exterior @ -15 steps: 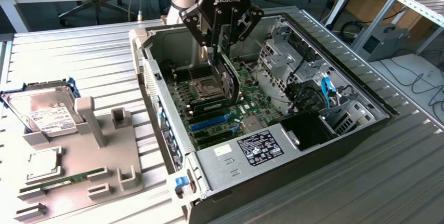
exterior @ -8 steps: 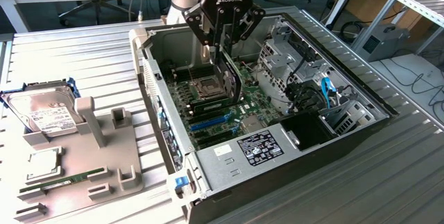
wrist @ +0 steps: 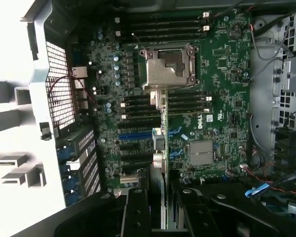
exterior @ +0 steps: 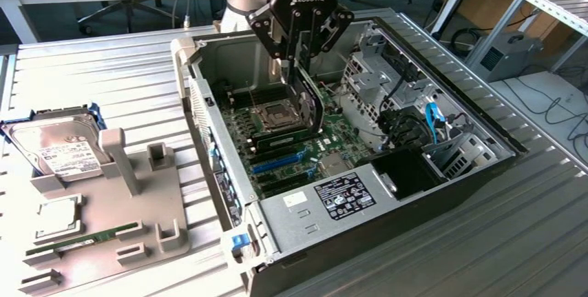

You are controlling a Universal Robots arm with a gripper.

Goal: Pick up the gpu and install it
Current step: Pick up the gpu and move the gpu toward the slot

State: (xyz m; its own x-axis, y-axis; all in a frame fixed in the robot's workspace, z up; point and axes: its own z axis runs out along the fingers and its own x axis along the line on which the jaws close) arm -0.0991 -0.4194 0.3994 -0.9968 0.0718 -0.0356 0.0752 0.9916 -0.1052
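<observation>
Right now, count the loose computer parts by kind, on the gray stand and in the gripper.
Hard drive: 1
Processor chip: 1
Memory stick: 1
Graphics card, held upright by the gripper inside the open case: 1
Total: 4

The gpu [exterior: 309, 107] [wrist: 163, 148], a thin dark card, hung upright and edge-on, clamped in the gripper [exterior: 299, 56], over the green motherboard [wrist: 222, 74] inside the open case [exterior: 478, 173].

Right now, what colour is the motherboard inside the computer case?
The motherboard is green; it shows best in the wrist view.
</observation>
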